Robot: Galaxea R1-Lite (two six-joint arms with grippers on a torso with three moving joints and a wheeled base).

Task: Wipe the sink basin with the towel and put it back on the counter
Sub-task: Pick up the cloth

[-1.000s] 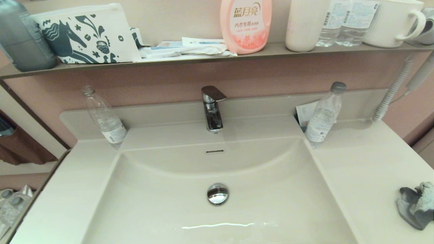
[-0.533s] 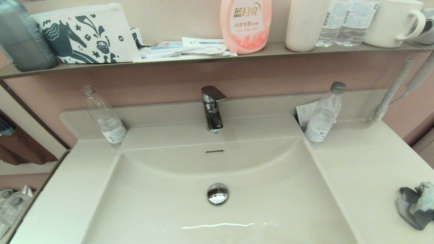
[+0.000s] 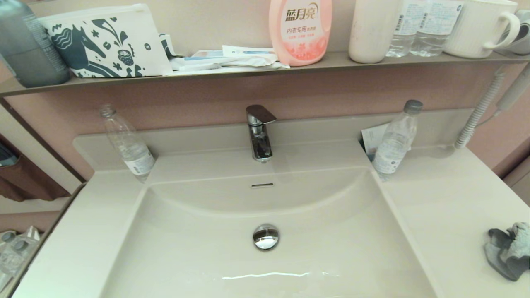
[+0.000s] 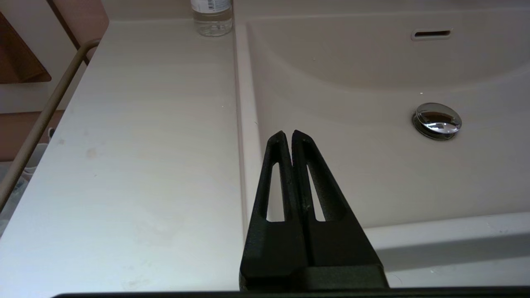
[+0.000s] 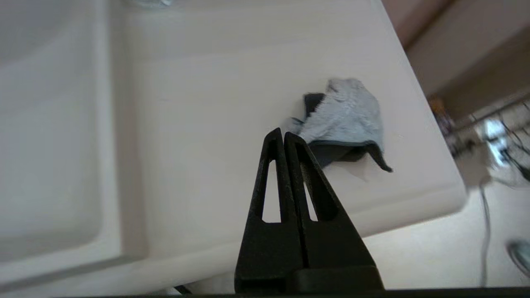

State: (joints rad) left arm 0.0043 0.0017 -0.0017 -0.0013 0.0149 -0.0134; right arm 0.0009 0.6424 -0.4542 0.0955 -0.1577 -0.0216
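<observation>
The cream-white sink basin (image 3: 198,248) fills the middle of the head view, with its chrome drain plug (image 3: 266,236) and slot overflow (image 3: 262,185). The small dark grey towel (image 3: 507,250) with a pale fluffy side lies crumpled on the counter (image 3: 439,215) at the far right. Neither arm shows in the head view. My right gripper (image 5: 283,133) is shut and empty, above the counter's front part, just short of the towel (image 5: 345,118). My left gripper (image 4: 288,134) is shut and empty, over the basin's left rim (image 4: 245,124), left of the drain plug (image 4: 437,120).
A chrome faucet (image 3: 259,132) stands behind the basin. Clear water bottles (image 3: 129,145) (image 3: 395,140) stand at the basin's back corners. The brown shelf (image 3: 248,70) above holds a horse-print pouch (image 3: 103,41), a pink bottle (image 3: 300,31) and cups. A coiled cord (image 3: 476,116) hangs at right.
</observation>
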